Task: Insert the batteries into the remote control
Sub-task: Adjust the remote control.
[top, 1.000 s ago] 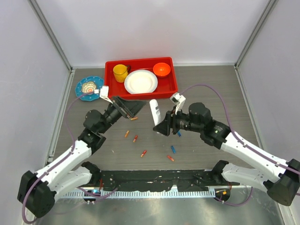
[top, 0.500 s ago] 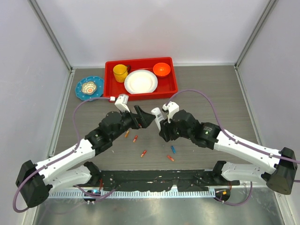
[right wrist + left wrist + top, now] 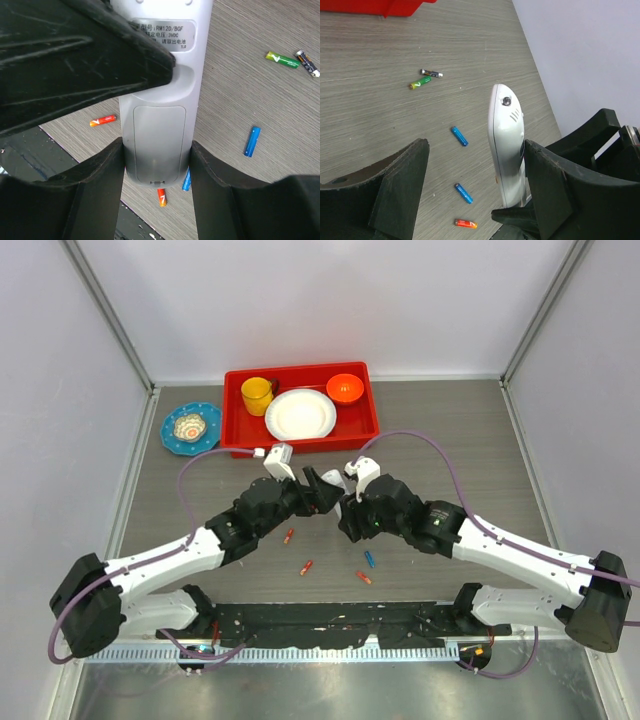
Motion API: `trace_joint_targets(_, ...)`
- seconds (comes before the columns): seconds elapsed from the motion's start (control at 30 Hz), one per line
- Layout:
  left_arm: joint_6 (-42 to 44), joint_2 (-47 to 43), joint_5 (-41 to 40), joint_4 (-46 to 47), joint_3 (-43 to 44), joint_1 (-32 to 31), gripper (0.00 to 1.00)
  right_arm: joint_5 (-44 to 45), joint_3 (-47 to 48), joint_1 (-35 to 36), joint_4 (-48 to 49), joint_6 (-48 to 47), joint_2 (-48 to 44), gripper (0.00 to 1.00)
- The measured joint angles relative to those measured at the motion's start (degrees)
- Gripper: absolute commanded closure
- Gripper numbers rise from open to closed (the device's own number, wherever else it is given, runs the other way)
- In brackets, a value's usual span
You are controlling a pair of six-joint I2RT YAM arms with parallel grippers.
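Observation:
My right gripper (image 3: 343, 502) is shut on the lower end of the white remote control (image 3: 157, 100) and holds it above the table, back side toward its camera. The battery cover on that back is closed. My left gripper (image 3: 475, 150) is open and empty. It straddles the remote's upper part (image 3: 507, 145), which lies against the right finger (image 3: 555, 195). Batteries lie loose on the table: two blue (image 3: 459, 136) (image 3: 463, 193), an orange-red one (image 3: 465, 223) and a green one (image 3: 420, 83) beside a black cell (image 3: 431, 73). More orange-red ones (image 3: 289, 535) (image 3: 306, 567) show from above.
A red tray (image 3: 365, 428) stands at the back with a yellow cup (image 3: 257, 395), a white plate (image 3: 300, 414) and an orange bowl (image 3: 345, 388). A blue dish (image 3: 191, 427) sits left of it. White walls close in the sides.
Both arms have swung toward the table's middle. My left gripper has moved right, from near the tray to around the remote. My right gripper has kept hold of the remote.

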Motion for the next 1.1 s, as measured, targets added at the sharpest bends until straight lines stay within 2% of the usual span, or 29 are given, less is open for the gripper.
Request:
trace_joint_targets(0.27, -1.31, 3.15, 0.42, 5.07, 0.07, -0.5, 0.29, -0.2, 0.0, 0.07, 0.04, 0.68, 0.0, 0.8)
trace_joint_targets(0.7, -2.34, 5.27, 1.01, 9.66, 0.07, -1.49, 0.47, -0.85, 0.0, 0.09, 0.9, 1.11, 0.0, 0.8)
trace_joint_targets(1.0, -2.62, 5.64, 1.68, 11.23, 0.07, -1.55, 0.4, -0.98, 0.0, 0.09, 0.94, 1.27, 0.0, 0.8)
trace_joint_targets(1.1, -2.75, 5.77, 2.03, 11.96, 0.07, -1.64, 0.41, -0.98, 0.0, 0.09, 0.94, 1.27, 0.0, 0.8)
